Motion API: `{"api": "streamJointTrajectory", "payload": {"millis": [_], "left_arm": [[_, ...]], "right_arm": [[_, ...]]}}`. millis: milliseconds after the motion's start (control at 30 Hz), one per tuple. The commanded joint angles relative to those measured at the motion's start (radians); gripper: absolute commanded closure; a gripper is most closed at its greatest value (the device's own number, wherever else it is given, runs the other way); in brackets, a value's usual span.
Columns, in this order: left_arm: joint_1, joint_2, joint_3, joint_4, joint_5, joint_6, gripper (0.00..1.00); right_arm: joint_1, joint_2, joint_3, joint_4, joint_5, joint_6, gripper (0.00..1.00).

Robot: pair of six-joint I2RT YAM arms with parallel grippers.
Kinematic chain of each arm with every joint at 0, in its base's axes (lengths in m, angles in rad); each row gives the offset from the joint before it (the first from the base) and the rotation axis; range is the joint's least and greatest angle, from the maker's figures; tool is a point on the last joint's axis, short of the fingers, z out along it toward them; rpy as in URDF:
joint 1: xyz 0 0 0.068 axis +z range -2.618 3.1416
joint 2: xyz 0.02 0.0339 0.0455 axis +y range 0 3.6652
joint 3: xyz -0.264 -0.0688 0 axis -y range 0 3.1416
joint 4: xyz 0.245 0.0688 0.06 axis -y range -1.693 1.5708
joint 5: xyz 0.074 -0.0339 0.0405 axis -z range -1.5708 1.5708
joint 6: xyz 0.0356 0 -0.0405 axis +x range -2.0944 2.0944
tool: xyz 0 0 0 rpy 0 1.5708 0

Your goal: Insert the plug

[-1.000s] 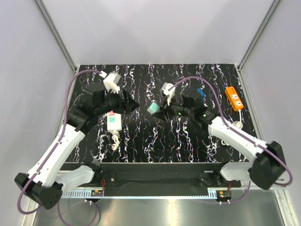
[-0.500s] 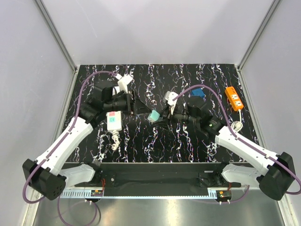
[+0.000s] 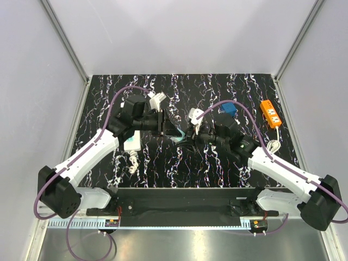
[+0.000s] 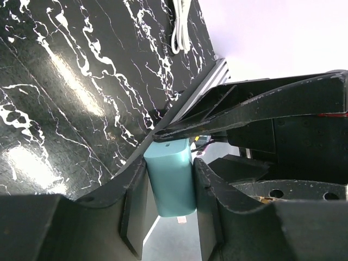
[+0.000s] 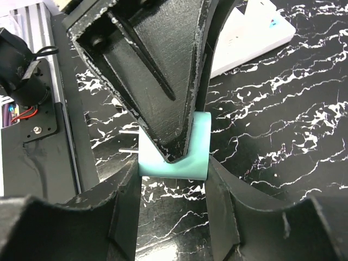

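Plug [image 5: 199, 142], teal: mid-handover above desk [image 3: 217, 87] centre, clamped in right fingers [image 5: 122, 217]; left fingers [image 4: 136, 212] bracket it, grip undeterminable; next likely one side releasing, then alignment with power strip [image 3: 132, 144].

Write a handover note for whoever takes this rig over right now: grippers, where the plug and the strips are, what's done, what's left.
Right gripper: shut on the teal plug, held in the air mid-workspace, prongs bare.
Left gripper: fingers flank the same plug; firm grip unconfirmed.
White power strip lies partly under the left arm; orange power strip far right.
Done: plug picked up.
Left: probably settle which gripper keeps it, then insert it into a strip.
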Motion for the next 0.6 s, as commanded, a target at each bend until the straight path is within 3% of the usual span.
{"api": "streamJointTrajectory", "payload": {"millis": [0, 200, 300, 400, 567], "left_arm": [[-0.006, -0.013, -0.014, 0.068, 0.048, 0.077, 1.00], [-0.006, 0.003, -0.028, 0.180, 0.131, 0.062, 1.00], [-0.006, -0.012, -0.032, 0.238, 0.131, 0.036, 1.00], [-0.006, -0.029, -0.032, 0.323, 0.137, -0.007, 1.00], [-0.004, -0.021, 0.030, 0.318, 0.145, 0.014, 1.00]], "right_arm": [[0.007, -0.046, 0.008, 0.040, 0.043, 0.035, 0.81], [0.007, -0.075, -0.006, 0.039, 0.048, 0.135, 0.29], [0.007, -0.090, -0.024, 0.008, 0.055, 0.189, 0.16], [0.007, -0.121, -0.041, 0.001, 0.052, 0.241, 0.12], [0.007, -0.192, -0.038, -0.002, 0.026, 0.350, 0.06]]}}
